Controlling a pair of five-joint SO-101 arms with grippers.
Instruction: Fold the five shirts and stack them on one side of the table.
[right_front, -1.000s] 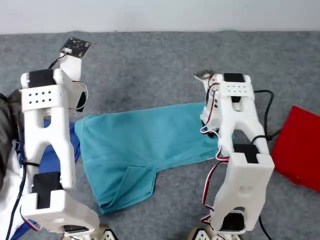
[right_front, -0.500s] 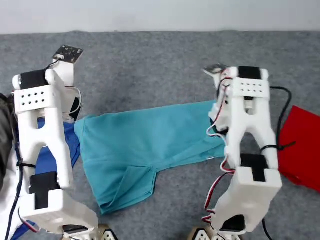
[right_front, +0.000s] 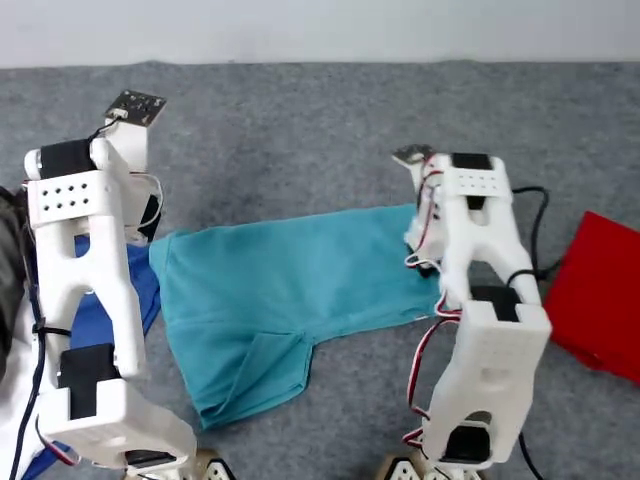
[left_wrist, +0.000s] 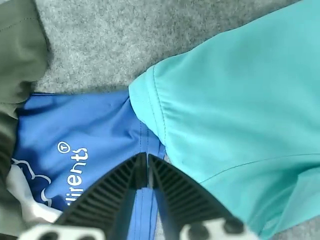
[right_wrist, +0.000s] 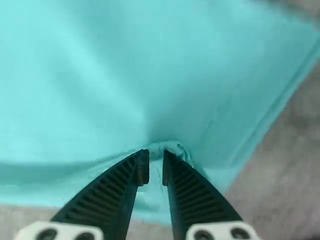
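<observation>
Far left of the teal shirt: crumpled dark olive garment (left_wrist: 20, 55), heaped at the table edge. Next to it lies a blue shirt with white print (left_wrist: 85, 130), its edge tucked just under the teal shirt's left hem. The left gripper (left_wrist: 148, 159) is clenched, tips down above the blue shirt right beside that hem; no cloth is pinched. Centre: the teal shirt of thin smooth jersey (right_front: 280, 300) is spread flat on the grey felt-covered table (right_front: 300, 130), one lower corner doubled over on itself. At the teal shirt's right edge the right gripper (right_wrist: 155, 155) is moving over, not holding, a small puckered tuck of the fabric, just inside the stitched hem. Well right of the teal shirt: a red shirt (right_front: 600, 290), flat, apart from everything else. Handling, my judgement: the teal shirt is light, limp and likely slick. It will sag and drag on the felt rather than slide cleanly, and a single-layer pinch may slip. Best holds are the doubled hems and corners, one per arm, so an edge lifts evenly. No bin or tray here, so the table itself bears all the garments. The heap left of the teal shirt looks like unsorted stock rather than a folded stack.
</observation>
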